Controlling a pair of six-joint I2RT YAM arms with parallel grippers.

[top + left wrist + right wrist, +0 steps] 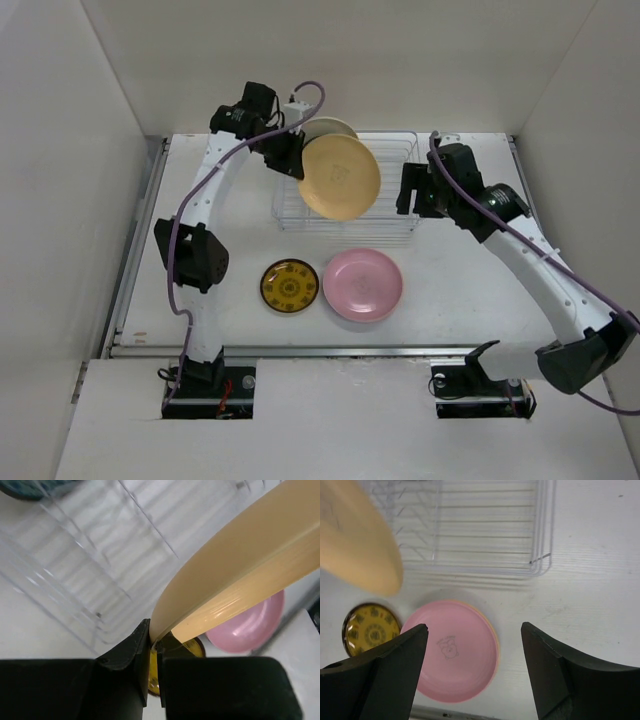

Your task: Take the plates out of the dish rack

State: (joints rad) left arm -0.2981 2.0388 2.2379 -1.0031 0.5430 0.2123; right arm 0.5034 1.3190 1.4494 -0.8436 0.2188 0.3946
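1. Above the dish rack [398,218], the tan-yellow plate [340,177] is being pinched by the left jaws.
2. The right jaws are being held spread beside the rack.
3. The pink plate [362,284] is being borne by the desk [470,290].

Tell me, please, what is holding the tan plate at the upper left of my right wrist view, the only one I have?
Observer: The left gripper pinches the tan plate by its rim, above the rack.
Operator: Is anything in the rack?
Observer: Yes, I can see one cream plate behind the tan one, at the rack's far left end.
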